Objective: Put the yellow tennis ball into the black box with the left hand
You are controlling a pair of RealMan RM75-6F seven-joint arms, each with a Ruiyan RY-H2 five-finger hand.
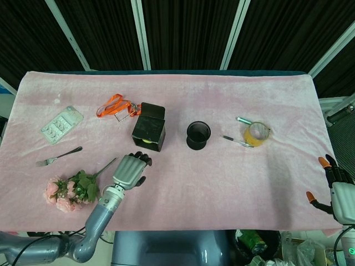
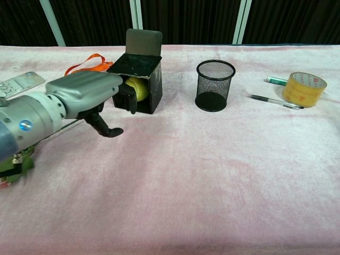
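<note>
The yellow tennis ball [image 2: 137, 88] lies inside the black box [image 2: 144, 71], which rests on its side with its opening toward me and its lid flap up behind; the ball [image 1: 143, 143] shows only as a yellow sliver at the box [image 1: 150, 126] mouth in the head view. My left hand [image 2: 90, 96] hovers in front of and to the left of the box, fingers apart and holding nothing; in the head view the same hand [image 1: 129, 170] is clear of the box. My right hand [image 1: 331, 185] stays at the table's right edge, fingers spread and empty.
A black mesh pen cup [image 2: 214, 85] stands right of the box. Further right lie a pen [image 2: 275, 101], a tape roll [image 2: 304, 88] and a marker [image 2: 276, 80]. An orange lanyard [image 1: 115, 105], a blister pack [image 1: 61, 124], a fork [image 1: 58, 156] and a flower bunch [image 1: 71, 189] occupy the left side.
</note>
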